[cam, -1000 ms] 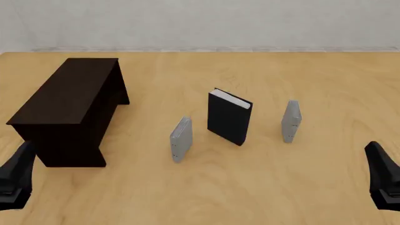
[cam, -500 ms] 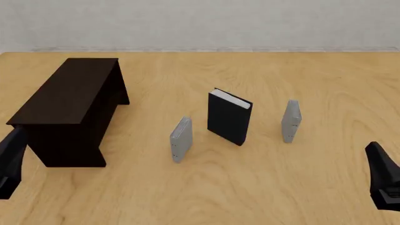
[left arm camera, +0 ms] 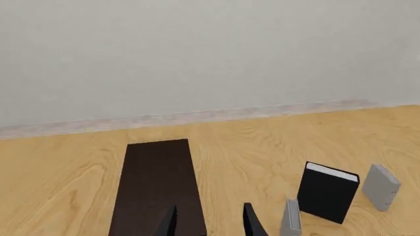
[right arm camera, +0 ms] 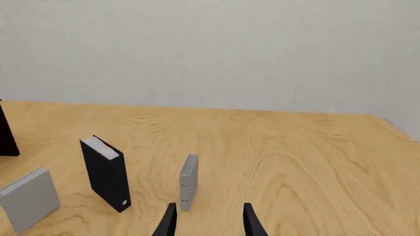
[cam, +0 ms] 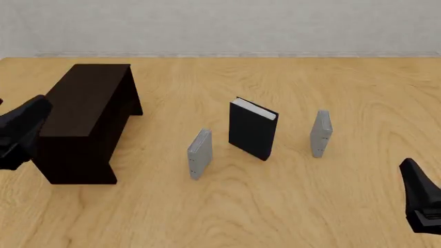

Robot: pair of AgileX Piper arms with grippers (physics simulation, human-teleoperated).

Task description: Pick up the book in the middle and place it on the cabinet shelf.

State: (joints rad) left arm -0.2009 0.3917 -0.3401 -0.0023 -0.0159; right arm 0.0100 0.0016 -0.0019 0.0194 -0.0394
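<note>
Approach step. Book (cam: 253, 129) upright mid-desk, ungrasped. Left claw (left arm camera: 208, 222) wide, empty, over cabinet (cam: 79, 120); right claw (right arm camera: 207, 220) wide, idle. Next: swing left claw toward 3 o'clock, straddle book.

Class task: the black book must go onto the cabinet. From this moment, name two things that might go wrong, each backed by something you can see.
1. The book stands upright between two thin grey books, also on edge; a gripper reaching in might topple one.
2. The left gripper hangs open over the cabinet, far from the book; swinging across low might clip the cabinet's edge.
</note>
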